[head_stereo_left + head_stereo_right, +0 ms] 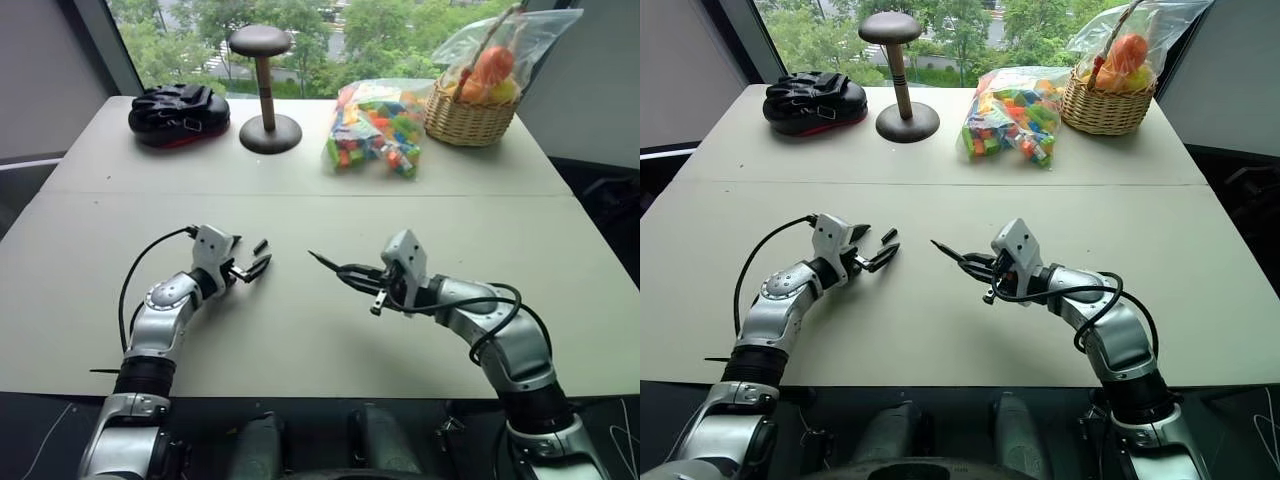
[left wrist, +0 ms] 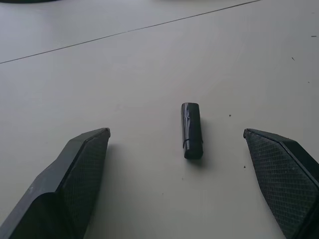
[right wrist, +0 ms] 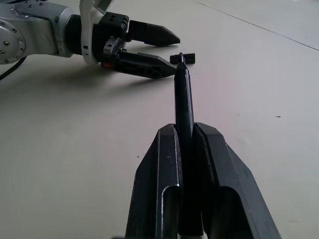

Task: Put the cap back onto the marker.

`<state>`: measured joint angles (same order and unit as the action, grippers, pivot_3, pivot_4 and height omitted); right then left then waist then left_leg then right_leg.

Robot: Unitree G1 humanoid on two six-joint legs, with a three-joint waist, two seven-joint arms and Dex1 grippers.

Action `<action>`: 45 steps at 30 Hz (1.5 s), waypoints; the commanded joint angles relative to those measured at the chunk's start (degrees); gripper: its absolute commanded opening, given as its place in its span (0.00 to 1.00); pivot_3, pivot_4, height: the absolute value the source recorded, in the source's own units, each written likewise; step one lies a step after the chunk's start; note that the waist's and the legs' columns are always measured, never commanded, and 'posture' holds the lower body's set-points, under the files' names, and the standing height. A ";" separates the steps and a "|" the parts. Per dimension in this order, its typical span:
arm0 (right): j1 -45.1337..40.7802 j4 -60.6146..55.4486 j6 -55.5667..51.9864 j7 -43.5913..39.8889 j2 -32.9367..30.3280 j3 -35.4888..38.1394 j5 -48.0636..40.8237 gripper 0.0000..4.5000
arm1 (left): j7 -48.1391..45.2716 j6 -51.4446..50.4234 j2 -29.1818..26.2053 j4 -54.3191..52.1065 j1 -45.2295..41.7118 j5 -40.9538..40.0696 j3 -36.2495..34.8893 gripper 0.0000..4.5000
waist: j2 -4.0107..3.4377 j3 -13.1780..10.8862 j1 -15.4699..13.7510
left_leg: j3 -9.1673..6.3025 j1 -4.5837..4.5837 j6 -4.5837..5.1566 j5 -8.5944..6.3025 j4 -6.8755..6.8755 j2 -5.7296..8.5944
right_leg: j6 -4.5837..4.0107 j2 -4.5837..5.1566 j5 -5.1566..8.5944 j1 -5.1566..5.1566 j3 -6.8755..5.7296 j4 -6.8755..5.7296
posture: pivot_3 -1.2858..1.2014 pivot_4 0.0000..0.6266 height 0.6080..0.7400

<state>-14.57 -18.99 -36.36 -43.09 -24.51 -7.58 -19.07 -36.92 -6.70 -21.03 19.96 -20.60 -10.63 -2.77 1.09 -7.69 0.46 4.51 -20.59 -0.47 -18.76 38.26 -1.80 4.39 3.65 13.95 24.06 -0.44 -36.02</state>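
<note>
The cap (image 2: 192,130) lay flat on the table (image 1: 300,340) between and just ahead of the wide-spread fingers of the left gripper (image 1: 252,266), its long axis running along the reach of that gripper, which was the nearer of the two. The right gripper (image 3: 185,130) was clamped on the marker (image 3: 183,99), whose pointed tip aimed across at the cap and the left gripper. At the far edge a wicker basket (image 1: 470,122) held bagged fruit, beside a clear bag (image 1: 375,125) of coloured blocks.
</note>
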 commanded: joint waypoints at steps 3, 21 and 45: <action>-0.09 -2.47 0.60 0.80 -0.05 0.58 -1.26 0.00 | 0.56 -0.81 1.48 2.52 -1.74 1.00 1.45 1.00 | 0.00 0.00 -0.16 | -0.02 0.08 0.00 0.00 0.00 0.01 | 0.00 0.01 0.00 -0.10 -0.01 0.01 | 0.52 0.24 1.00; -2.59 4.82 7.52 -5.03 -7.64 0.41 1.31 0.00 | -9.03 3.67 -2.43 0.65 -2.51 0.85 2.88 0.01 | 0.15 -0.12 -0.37 | -0.05 0.13 0.01 0.00 0.00 0.00 | -0.03 -0.02 0.02 -0.19 -0.02 0.11 | 0.52 0.24 1.00; -12.90 24.54 25.39 -18.33 -10.37 -3.36 9.27 0.00 | -25.76 8.69 -0.53 -2.82 -7.82 -1.42 10.01 0.01 | 0.18 -0.37 0.17 | 0.00 -0.63 0.16 -0.08 0.07 -0.03 | 0.13 -0.08 -0.07 0.36 -0.03 0.47 | 0.52 0.24 1.00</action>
<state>-26.89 7.09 -11.66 -61.21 -34.96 -11.61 -9.67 -62.73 1.83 -21.79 19.37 -27.45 -10.79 7.55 1.28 -8.05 0.63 4.51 -21.23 -0.31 -18.85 38.32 -1.82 4.53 3.57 13.88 24.42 -0.47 -35.54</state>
